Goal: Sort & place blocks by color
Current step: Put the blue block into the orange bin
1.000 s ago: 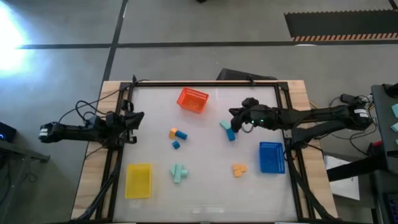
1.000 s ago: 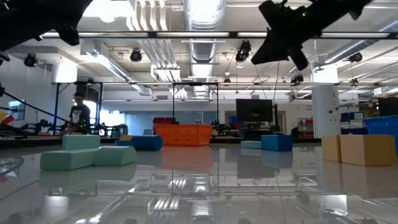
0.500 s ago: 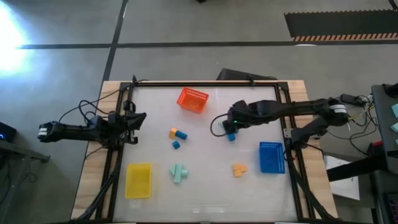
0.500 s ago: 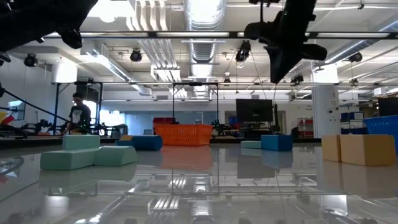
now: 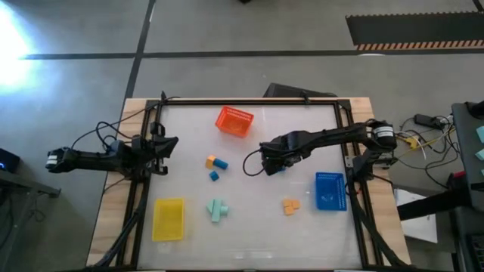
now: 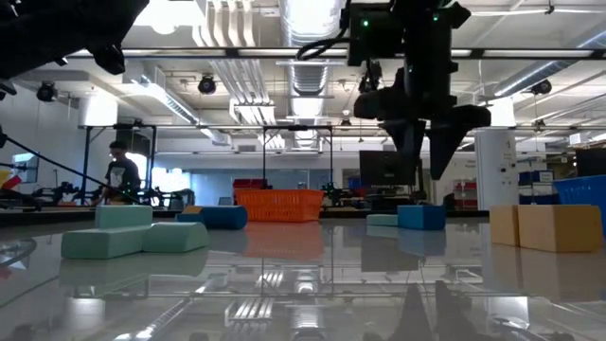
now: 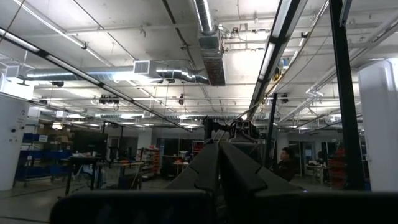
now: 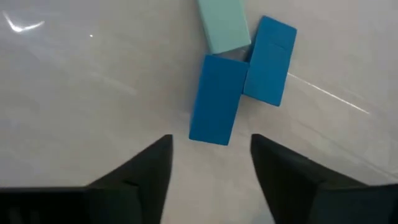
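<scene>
Overhead, the right gripper [image 5: 266, 165] is hovering near the table's [image 5: 249, 234] middle, fingers [image 8: 143, 168] spread wide, grasping nothing. Just ahead of it two blue blocks [image 8: 216, 99] are lying side by side, touching a mint block [image 8: 224, 25]. The left gripper [image 5: 168, 145] is waiting at the left edge, fingers pressed together.

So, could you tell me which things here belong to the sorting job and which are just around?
Job: blue blocks, mint block, orange blocks, orange tray, yellow tray, blue tray, right gripper.
Around: person, cables.
</scene>
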### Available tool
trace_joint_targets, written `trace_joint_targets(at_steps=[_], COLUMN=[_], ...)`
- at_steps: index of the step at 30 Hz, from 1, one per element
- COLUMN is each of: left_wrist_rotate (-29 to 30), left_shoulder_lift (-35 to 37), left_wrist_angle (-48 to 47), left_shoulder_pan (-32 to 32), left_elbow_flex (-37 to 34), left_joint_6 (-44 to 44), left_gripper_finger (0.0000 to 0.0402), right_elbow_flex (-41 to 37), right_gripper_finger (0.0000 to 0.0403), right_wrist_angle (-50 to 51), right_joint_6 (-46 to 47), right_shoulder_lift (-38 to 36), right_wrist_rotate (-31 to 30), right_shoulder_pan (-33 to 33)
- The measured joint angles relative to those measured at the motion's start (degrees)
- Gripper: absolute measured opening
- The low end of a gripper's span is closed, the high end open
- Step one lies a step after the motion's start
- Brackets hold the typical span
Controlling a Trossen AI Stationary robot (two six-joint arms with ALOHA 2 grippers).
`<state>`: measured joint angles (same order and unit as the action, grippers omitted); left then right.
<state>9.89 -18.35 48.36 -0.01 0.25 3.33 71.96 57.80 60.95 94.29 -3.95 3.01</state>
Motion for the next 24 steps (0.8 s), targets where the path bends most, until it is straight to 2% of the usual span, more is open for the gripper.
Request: trace_joint_targets(at_steps=[5,11,18,24], left_wrist_rotate=[0.00,0.00,-0.01,0.00], left_shoulder_lift=[0.00,0.00,0.00,0.00], left_wrist_angle=[-0.04,-0.09,-0.96,-0.94], left_shoulder_pan=[0.00,0.00,0.00,0.00], left_elbow_flex=[0.00,0.00,0.00,0.00], left_joint_6=[0.00,0.00,0.02,0.02], left_gripper_finger=[0.0000,0.0000,0.0000,0.0000], right_elbow_flex=[-0.02,-0.02,-0.02,-0.04], right_gripper_finger=[0.0265,0.0278,0.0260,0.0218], right_wrist_angle=[-0.06,-0.50,-1.77,-2.62], right_joint_6=[0.15,1.02,0.98,1.00], right_shoulder_lift=[2.33,4.94,8.21,10.36], right_wrist_rotate=[-0.08,-0.54,-0.55,-0.55], right_shoulder_pan=[0.02,0.02,0.02,0.02])
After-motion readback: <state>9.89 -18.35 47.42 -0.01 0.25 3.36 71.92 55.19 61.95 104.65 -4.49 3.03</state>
